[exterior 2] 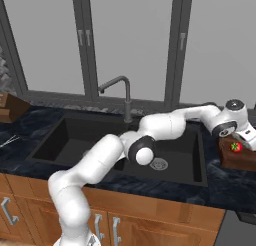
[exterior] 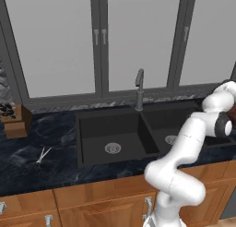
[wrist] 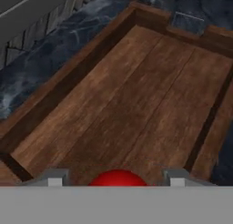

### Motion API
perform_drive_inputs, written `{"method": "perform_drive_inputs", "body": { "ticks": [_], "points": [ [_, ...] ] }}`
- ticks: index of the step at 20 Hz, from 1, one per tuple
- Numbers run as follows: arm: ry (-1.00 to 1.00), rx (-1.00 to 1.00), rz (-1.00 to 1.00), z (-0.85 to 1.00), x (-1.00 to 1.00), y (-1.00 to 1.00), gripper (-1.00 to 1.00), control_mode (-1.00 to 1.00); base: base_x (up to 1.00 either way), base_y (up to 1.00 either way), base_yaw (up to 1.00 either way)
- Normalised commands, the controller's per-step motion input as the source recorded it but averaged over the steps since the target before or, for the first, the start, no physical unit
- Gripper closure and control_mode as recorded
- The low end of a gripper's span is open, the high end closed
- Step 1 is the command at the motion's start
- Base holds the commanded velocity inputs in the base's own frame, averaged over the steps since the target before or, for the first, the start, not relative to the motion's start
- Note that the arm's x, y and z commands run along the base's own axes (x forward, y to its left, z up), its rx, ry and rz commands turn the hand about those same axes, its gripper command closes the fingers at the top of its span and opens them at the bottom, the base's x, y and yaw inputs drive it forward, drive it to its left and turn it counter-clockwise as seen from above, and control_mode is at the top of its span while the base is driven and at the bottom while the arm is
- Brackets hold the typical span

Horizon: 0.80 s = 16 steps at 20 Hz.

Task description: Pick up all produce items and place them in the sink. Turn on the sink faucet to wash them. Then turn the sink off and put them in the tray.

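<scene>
A small glossy red produce item lies low in the hand view, on the floor of the reddish-brown wooden tray. My gripper stands open around it, a narrow gap showing between the fruit and each fingertip. In the right base view the same fruit sits in the tray on the counter right of the sink, with my gripper just above it. The black double-basin sink holds no fruit. The dark faucet stands behind the divider, and no water shows.
Silver scissors lie on the dark marble counter left of the sink. A light-brown knife block stands at the far left. My arm stretches across the right basin toward the tray. Windows rise behind the counter.
</scene>
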Motion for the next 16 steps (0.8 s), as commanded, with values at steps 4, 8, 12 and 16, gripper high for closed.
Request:
{"method": "perform_drive_inputs", "body": {
  "ticks": [4,8,12,16],
  "points": [
    [-0.08,0.00,-0.15,0.16,-0.97,0.49,-1.00,-1.00,0.00,0.00,0.00],
    [-0.14,0.00,-0.07,0.12,-1.00,0.92,-1.00,-1.00,0.00,0.00,0.00],
    [0.00,0.00,-0.01,0.00,-1.00,1.00,-1.00,-1.00,0.00,0.00,0.00],
    [0.00,0.00,0.00,0.00,-1.00,1.00,-1.00,-1.00,0.00,0.00,0.00]
  ]
}}
